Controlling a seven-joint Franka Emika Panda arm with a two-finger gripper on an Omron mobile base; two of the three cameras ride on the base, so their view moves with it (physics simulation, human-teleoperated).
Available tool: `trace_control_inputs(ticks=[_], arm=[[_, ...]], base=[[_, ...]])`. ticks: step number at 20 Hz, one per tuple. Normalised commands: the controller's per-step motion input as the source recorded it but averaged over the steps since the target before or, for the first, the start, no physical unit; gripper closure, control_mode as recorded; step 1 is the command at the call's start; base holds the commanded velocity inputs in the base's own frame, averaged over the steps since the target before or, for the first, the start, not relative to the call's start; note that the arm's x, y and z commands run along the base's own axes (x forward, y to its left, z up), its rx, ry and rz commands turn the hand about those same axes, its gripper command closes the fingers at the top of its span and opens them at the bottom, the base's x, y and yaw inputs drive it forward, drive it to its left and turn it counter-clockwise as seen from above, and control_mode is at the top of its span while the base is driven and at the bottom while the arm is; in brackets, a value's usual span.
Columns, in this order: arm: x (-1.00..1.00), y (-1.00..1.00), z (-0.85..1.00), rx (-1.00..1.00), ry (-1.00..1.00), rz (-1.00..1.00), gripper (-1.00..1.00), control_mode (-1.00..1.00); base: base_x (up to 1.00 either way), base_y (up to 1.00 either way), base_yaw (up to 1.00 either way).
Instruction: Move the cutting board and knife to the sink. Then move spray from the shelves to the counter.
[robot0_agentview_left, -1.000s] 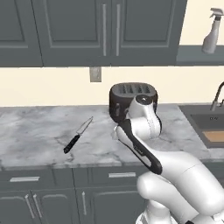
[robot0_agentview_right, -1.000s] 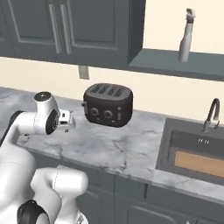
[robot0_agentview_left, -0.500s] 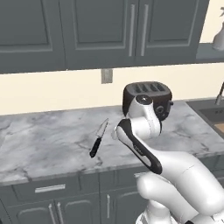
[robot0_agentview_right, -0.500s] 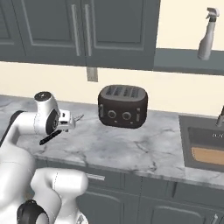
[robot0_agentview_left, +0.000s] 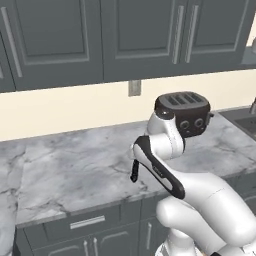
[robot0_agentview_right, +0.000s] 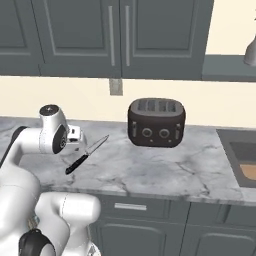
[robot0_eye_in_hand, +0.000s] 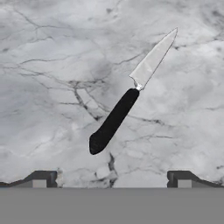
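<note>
While the hand (robot0_eye_in_hand: 112, 179) hangs above the marble surface (robot0_eye_in_hand: 52, 65) with its two dark fingertips (robot0_eye_in_hand: 43, 178) spread wide and nothing between them, the knife (robot0_eye_in_hand: 131, 94) lies flat on the stone just ahead of it, untouched. Seen from the hand, the black handle is the nearer end, its butt a little toward the left fingertip, and the short silvery blade angles away up and to the right, with its tip the farthest part. From the right base view the hand (robot0_agentview_right: 75, 136) sits at the end of the white arm, just beside the knife (robot0_agentview_right: 86, 155), and a dark toaster (robot0_agentview_right: 156, 122) stands on the surface (robot0_agentview_right: 165, 172) well off past the blade end. Farther that way, the edge of the sink (robot0_agentview_right: 240, 160) shows, with a strip of light-brown board (robot0_agentview_right: 248, 172) lying inside it.
</note>
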Motion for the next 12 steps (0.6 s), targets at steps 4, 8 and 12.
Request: trace_control_inputs(ticks=[4, 8, 12], arm=[[0.0, 0.0, 0.0, 0.0, 0.0, 0.0, -1.0, 1.0], [0.0, 0.0, 0.0, 0.0, 0.0, 0.0, -1.0, 1.0], [0.0, 0.0, 0.0, 0.0, 0.0, 0.0, -1.0, 1.0]], base=[[0.45, 0.28, -0.02], [0.1, 0.04, 0.0], [0.0, 0.0, 0.0]])
